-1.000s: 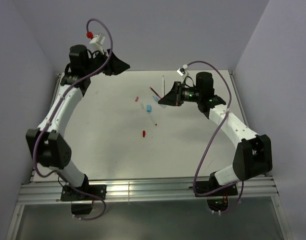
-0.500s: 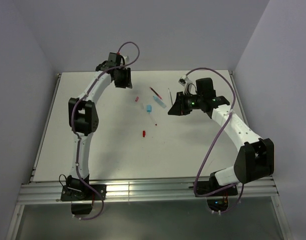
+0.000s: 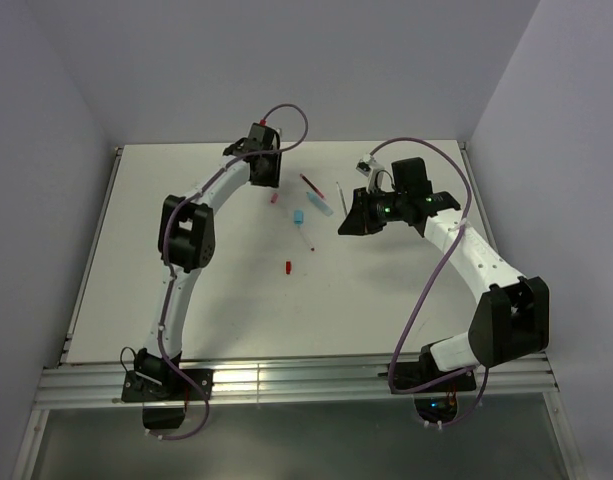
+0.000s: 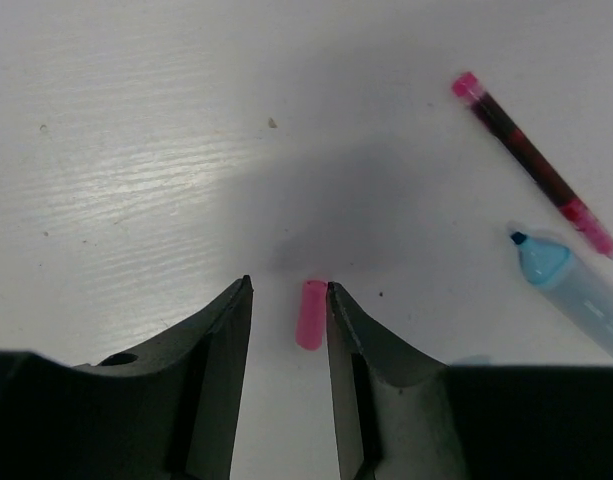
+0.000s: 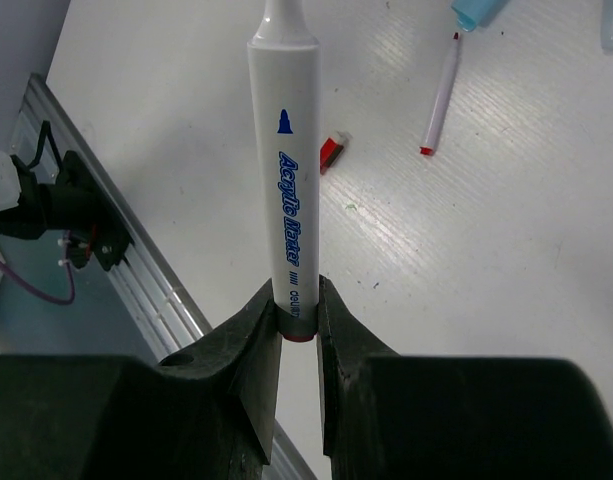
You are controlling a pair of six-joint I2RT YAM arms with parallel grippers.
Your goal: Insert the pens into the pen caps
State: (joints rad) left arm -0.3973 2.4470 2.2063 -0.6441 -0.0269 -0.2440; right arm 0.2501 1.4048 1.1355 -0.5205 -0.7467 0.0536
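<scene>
Cap (image 4: 311, 314) between jaws of left claw (image 4: 287, 290), pen (image 4: 531, 165) to its right

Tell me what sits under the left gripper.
A pink pen cap lies on the white table, between the open fingers of the left gripper and close beside one of them. Contact cannot be judged. The gripper body hides the table nearer the camera.

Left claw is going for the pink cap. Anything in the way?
Nothing visible. The pink cap lies on the table between the left claw's open fingers; the dark red pen and light blue pen lie apart to one side.
</scene>
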